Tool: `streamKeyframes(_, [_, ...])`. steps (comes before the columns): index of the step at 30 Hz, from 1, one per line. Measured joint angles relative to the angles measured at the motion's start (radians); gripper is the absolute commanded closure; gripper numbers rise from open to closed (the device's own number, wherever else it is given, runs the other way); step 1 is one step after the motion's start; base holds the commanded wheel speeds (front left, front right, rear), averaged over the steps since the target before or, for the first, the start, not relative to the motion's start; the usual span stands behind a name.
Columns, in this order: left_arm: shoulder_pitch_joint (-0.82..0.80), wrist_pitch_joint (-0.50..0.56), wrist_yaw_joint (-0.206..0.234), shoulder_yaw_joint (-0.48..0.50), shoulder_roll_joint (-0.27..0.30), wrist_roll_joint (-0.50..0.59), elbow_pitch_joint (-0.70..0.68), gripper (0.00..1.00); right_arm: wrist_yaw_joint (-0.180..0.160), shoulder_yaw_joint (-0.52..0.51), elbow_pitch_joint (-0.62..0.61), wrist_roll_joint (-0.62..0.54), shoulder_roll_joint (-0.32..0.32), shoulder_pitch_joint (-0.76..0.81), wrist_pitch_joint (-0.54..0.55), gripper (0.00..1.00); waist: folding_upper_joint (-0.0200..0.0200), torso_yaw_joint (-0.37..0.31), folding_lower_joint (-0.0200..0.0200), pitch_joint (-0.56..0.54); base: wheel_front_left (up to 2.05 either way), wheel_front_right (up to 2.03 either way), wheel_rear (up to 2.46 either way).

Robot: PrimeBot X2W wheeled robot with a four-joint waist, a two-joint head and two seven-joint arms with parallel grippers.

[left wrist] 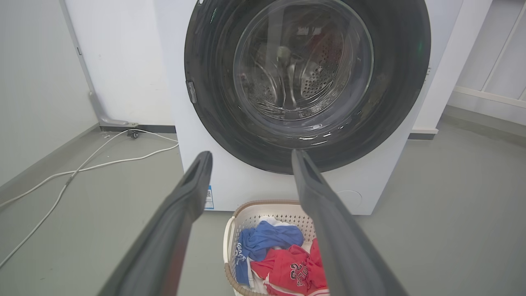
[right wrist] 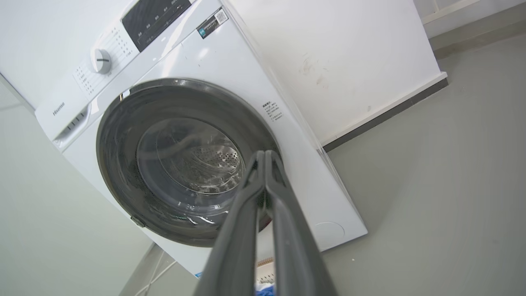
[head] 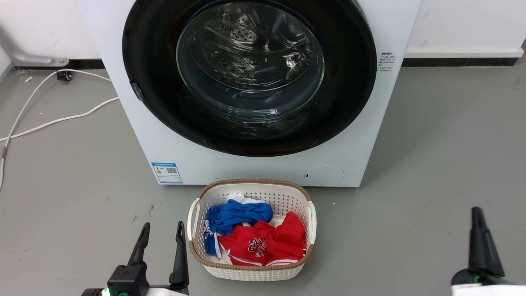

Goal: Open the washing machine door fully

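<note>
**Washing machine door shut flat; both grippers short of the machine**

The washing machine door lay closed against the front of the white washing machine, filling nearly its whole width. Its glossy black ring circled a bulging clear glass centre, and the perforated steel drum showed through the glass. A small dark latch tab sat on the door's rim on the machine's left side as the head view showed it.

The left gripper hung in front of the machine's lower left corner, well apart from it. Its two dark fingers were spread wide with nothing between them. In the left wrist view those fingers pointed towards the lower half of the door.

The right gripper stood off beyond the machine's right side, also well apart from it. Its fingers were pressed together into one narrow point and held nothing. In the right wrist view the joined tips lined up with the door's black ring but did not touch it.

A pale laundry basket with a brown rim sat on the grey floor just in front of the machine's base. It held a blue garment and a red garment. A white cable trailed across the floor to the machine's left. Above the door, a white dial sat on the machine's control panel.
</note>
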Motion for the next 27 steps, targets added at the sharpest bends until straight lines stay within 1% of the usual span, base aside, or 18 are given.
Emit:
streamKeyframes(3, [0.0,0.0,0.0,0.0,0.0,0.0,0.001,0.0,0.0,-0.009,0.012,0.23,-0.001,-0.013,0.0,1.0,0.0,-0.001,0.0,0.001,0.0,0.0,0.0])
streamKeyframes(6, [0.0,0.0,0.0,0.0,0.0,-0.002,0.002,0.0,0.0,0.017,0.025,0.448,0.0,-0.012,0.0,1.0,0.0,0.0,0.0,0.001,0.0,0.0,0.0])
streamKeyframes(12, [0.0,0.0,-0.002,0.005,0.0,-0.005,0.004,0.0,0.0,0.077,-0.036,0.764,0.0,0.003,0.0,1.0,0.0,-0.001,0.0,0.003,0.0,0.0,0.0])
streamKeyframes(15, [0.0,0.0,-0.002,0.007,0.0,-0.005,0.004,0.0,0.0,0.089,-0.072,0.897,-0.002,0.017,0.06,1.0,0.0,-0.001,0.0,0.005,0.0,0.0,0.0])
streamKeyframes(18, [0.0,0.0,-0.002,0.008,0.0,-0.005,0.003,0.0,0.0,0.075,-0.092,0.998,-0.01,0.035,0.138,1.0,0.0,-0.001,0.0,0.007,0.0,0.0,0.0])
streamKeyframes(19, [0.0,0.0,-0.001,0.009,0.0,-0.005,0.003,0.0,0.0,0.059,-0.097,1.028,-0.014,0.043,0.179,1.0,0.0,0.001,0.0,0.008,0.0,0.0,0.0])
streamKeyframes(24, [0.0,0.0,0.0,0.009,0.0,-0.004,-0.001,0.0,0.0,0.019,-0.096,1.069,-0.014,0.047,0.264,1.0,0.0,0.012,0.0,0.012,0.0,0.0,0.0])
streamKeyframes(27, [-0.001,0.0,0.0,0.006,0.0,-0.004,-0.002,0.0,0.0,-0.013,-0.086,1.07,-0.014,0.037,0.306,1.0,0.0,0.025,-0.0001,0.015,0.0,0.0,0.0])
